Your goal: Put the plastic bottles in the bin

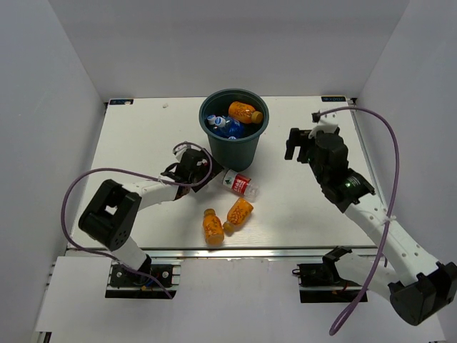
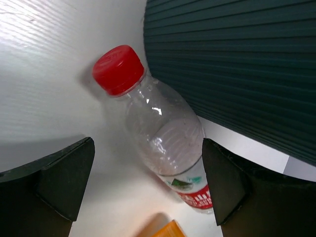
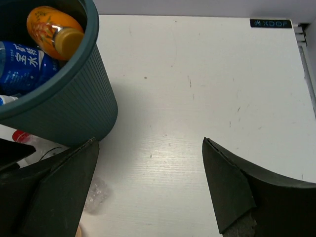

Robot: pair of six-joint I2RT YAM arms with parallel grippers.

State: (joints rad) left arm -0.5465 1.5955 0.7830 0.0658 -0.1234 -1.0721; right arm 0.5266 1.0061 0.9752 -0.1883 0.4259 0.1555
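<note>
Plastic bottles are partly cleared. The bin (image 1: 235, 151) stands at the far middle of the table (image 1: 307, 214). It already holds an orange bottle (image 1: 245, 113) and at least one blue-labelled bottle (image 1: 225, 127); what lies deeper cannot be made out.

Three bottles remain on the table:
- A clear bottle (image 1: 239, 185) lies on its side just near of the bin's base.
- Two further orange bottles (image 1: 212, 226) (image 1: 239, 211) lie just beside each other towards the near edge.

By my judgement the task is at least half done.

The clear bottle appears to be the item being reached for. It is transparent and looks empty, with a red cap (image 2: 118, 69) and a red-and-white label at its lower body. In the left wrist view its shoulder lies hard against the ribbed bin wall (image 2: 237, 64); whether they touch cannot be told.

The left gripper (image 2: 146, 143) is spread wide. One finger is on each side of the bottle, and neither is seen touching it, so no grasp is made yet.

The right gripper (image 3: 148, 143) is also spread and holds nothing. It hangs over bare table to the right of the bin.
</note>
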